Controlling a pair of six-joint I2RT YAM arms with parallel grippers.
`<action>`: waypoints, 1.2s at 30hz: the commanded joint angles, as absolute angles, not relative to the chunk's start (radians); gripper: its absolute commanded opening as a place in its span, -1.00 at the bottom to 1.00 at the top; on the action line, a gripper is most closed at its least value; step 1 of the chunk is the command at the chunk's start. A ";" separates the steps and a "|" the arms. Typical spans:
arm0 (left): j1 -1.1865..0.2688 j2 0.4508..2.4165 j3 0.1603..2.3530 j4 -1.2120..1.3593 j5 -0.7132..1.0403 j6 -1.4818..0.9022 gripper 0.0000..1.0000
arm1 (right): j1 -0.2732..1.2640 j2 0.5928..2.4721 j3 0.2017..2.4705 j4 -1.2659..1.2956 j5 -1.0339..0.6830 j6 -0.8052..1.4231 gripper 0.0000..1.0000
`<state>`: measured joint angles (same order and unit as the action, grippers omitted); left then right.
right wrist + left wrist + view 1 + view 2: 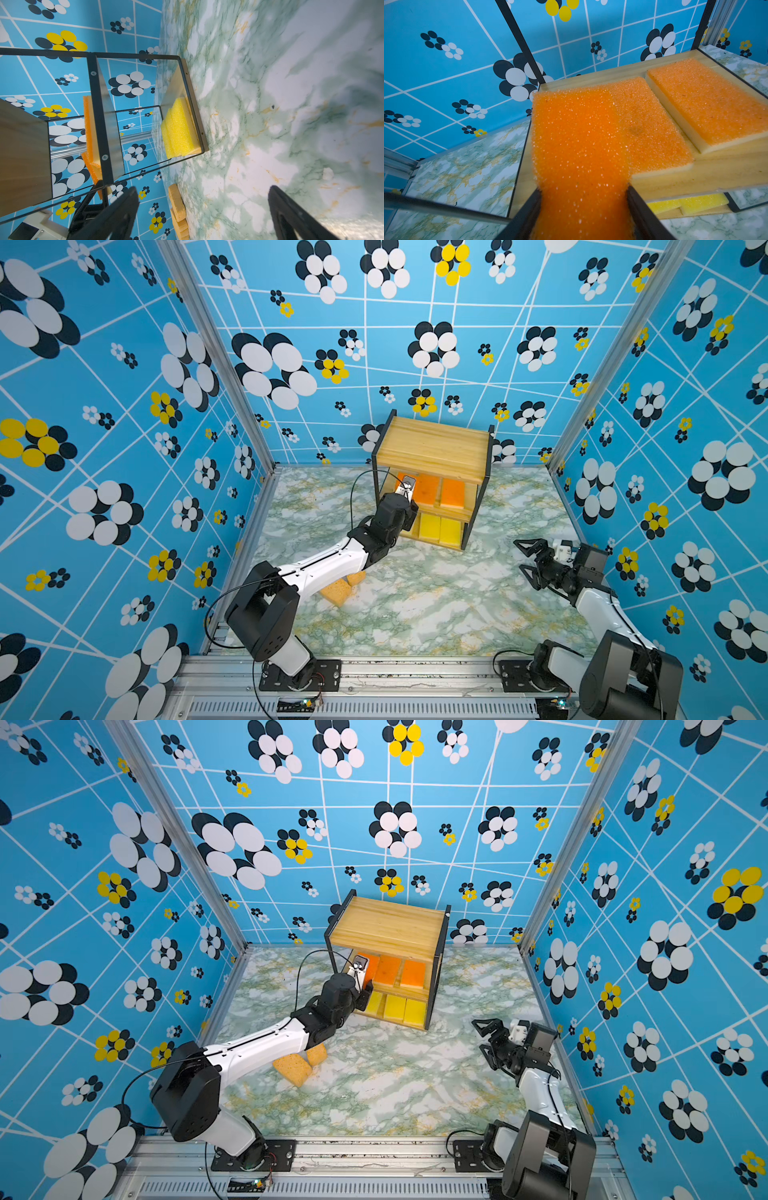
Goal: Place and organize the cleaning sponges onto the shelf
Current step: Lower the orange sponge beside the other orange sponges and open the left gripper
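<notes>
Shelf (pixel 432 448), middle tier: 2 orange sponges (pixel 652 124), (pixel 708 99) are laid flat. A 3rd orange sponge (pixel 577 135) is grasped by the left gripper (pixel 583 191). The right gripper (pixel 519 555) is held released, well apart. 2 tan sponges (pixel 293 1067), (pixel 316 1053) are seen on the tabletop (pixel 415 1085).

Both top views high, downward; wrist views near the shared shelf (pixel 695 176)

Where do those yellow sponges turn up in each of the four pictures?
A top view: yellow sponges near the centre, on the shelf's lowest board.
A top view: near the centre again.
Left wrist view: under the board carrying orange sponges, at.
Right wrist view: mid-picture, seen end-on.
Shared landmark: orange sponges, one board above.
</notes>
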<state>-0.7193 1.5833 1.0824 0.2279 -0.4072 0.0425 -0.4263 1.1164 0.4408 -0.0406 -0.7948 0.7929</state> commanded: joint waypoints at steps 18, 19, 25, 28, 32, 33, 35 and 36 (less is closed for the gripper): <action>-0.710 1.647 1.093 0.384 -0.491 0.077 0.18 | -0.434 1.108 0.472 -0.057 -0.791 0.767 0.99; -0.710 1.652 1.094 0.391 -0.493 0.077 0.18 | -0.434 1.106 0.470 -0.058 -0.792 0.768 0.98; -0.710 1.679 1.088 0.435 -0.494 0.104 0.18 | -0.434 1.102 0.471 -0.064 -0.791 0.765 0.99; -0.710 1.689 1.084 0.448 -0.495 0.106 0.18 | -0.434 1.102 0.471 -0.067 -0.790 0.762 0.99; -0.707 1.697 1.086 0.455 -0.489 0.104 0.19 | -0.434 1.103 0.471 -0.069 -0.791 0.763 0.99; -0.706 1.697 1.086 0.454 -0.483 0.104 0.19 | -0.434 1.102 0.471 -0.070 -0.791 0.763 0.98; -0.706 1.698 1.086 0.455 -0.475 0.102 0.19 | -0.434 1.099 0.474 -0.072 -0.790 0.762 0.99; -0.706 1.697 1.089 0.451 -0.469 0.100 0.19 | -0.434 1.097 0.473 -0.074 -0.790 0.762 0.99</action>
